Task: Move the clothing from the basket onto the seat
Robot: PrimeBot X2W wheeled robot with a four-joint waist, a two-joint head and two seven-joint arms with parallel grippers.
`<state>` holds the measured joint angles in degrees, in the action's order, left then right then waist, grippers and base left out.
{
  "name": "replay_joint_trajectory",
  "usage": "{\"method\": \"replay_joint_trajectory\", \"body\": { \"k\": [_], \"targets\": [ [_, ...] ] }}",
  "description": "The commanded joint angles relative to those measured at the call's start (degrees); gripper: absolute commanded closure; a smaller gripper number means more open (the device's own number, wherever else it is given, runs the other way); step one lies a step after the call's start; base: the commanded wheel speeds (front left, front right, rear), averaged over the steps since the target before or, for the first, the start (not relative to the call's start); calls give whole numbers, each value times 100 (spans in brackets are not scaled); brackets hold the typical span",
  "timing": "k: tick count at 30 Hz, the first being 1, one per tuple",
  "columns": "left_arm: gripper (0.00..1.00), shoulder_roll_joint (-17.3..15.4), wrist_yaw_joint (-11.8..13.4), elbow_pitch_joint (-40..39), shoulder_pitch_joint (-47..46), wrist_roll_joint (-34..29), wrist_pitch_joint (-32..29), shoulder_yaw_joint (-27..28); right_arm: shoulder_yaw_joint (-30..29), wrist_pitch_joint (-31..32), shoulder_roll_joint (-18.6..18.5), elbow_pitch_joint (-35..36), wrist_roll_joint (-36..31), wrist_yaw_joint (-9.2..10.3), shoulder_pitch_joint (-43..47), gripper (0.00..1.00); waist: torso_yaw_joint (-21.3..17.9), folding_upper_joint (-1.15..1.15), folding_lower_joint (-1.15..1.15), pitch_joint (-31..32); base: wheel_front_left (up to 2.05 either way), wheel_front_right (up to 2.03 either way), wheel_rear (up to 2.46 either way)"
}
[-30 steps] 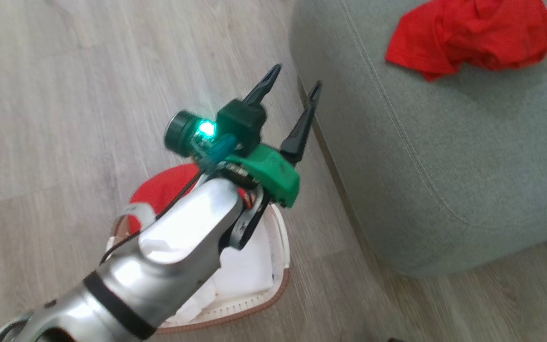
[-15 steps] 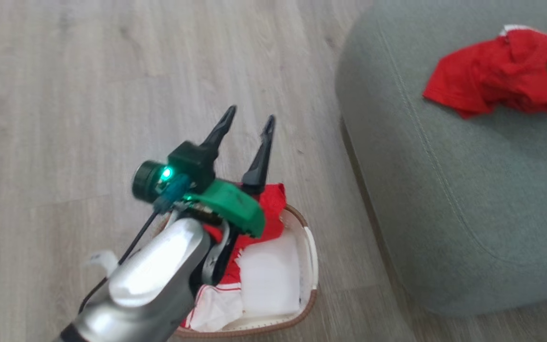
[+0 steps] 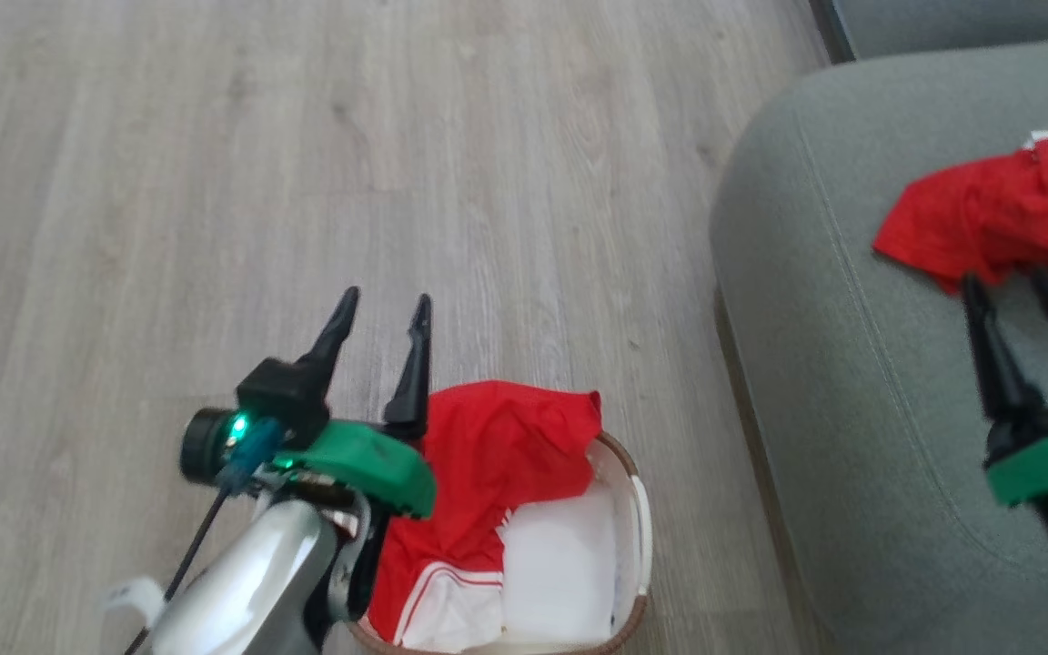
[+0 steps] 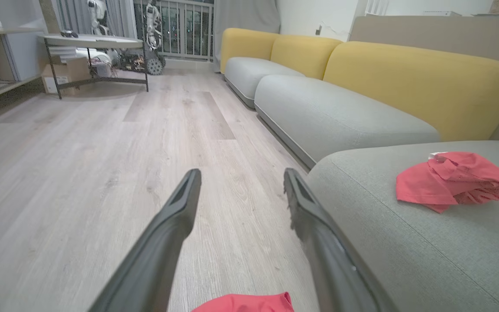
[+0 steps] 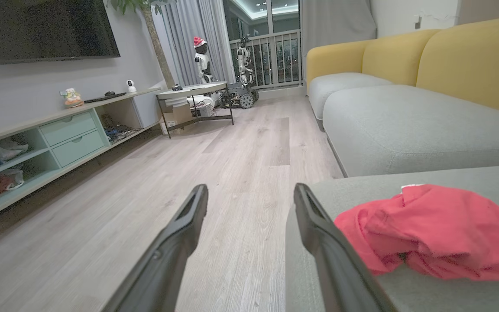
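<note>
Left claw (image 3: 387, 296) shifted left off basket (image 3: 639, 520) rim; floor (image 3: 306, 136) open.

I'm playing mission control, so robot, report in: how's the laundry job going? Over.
Left end effector open, empty, by basket; right end effector open, empty, over seat. One red garment on seat, second garment in basket. Nothing blocking.

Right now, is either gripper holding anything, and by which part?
Nothing held: left gripper and right gripper open, empty. One red garment in the basket, other garment on the seat.
</note>
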<state>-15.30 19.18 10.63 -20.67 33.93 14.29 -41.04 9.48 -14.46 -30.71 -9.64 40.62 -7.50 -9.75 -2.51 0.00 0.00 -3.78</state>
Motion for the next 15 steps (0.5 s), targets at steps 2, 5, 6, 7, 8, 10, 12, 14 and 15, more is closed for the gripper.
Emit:
{"method": "replay_joint_trajectory", "body": {
  "k": [2,5,6,7,8,10,12,14,15],
  "targets": [
    [0,-141,-16,-272,-58,-152,71,387,-107,-53,10,249,-143,1,155,0,138,0,0,146,0,0,0],
    [0,-133,-68,-366,291,-294,71,678,-269,-53,311,420,-341,1,437,0,228,0,0,247,0,0,0],
    [0,-119,-92,-394,405,-336,71,778,-307,-53,412,470,-397,1,531,0,255,0,0,276,0,0,0],
    [0,-89,-169,-426,615,-423,71,940,-332,-53,600,527,-427,1,724,0,303,0,0,322,0,0,0],
    [0,-98,-183,-415,702,-512,71,980,-356,-53,679,570,-443,1,801,0,322,0,0,338,0,0,0],
    [0,-52,-208,-438,851,-610,71,1117,-389,-53,813,659,-516,1,941,0,356,0,0,355,0,0,0],
    [0,-25,-230,-451,982,-734,71,1268,-419,-53,939,738,-612,1,1055,0,375,0,0,364,0,0,0],
    [0,36,-293,-478,1111,-818,71,1414,-437,-53,1049,813,-709,1,1145,0,382,0,0,367,0,0,0],
    [0,61,-328,-479,1174,-870,71,1475,-444,-53,1089,849,-754,1,1175,0,379,0,0,368,0,0,0]
  ]
}}
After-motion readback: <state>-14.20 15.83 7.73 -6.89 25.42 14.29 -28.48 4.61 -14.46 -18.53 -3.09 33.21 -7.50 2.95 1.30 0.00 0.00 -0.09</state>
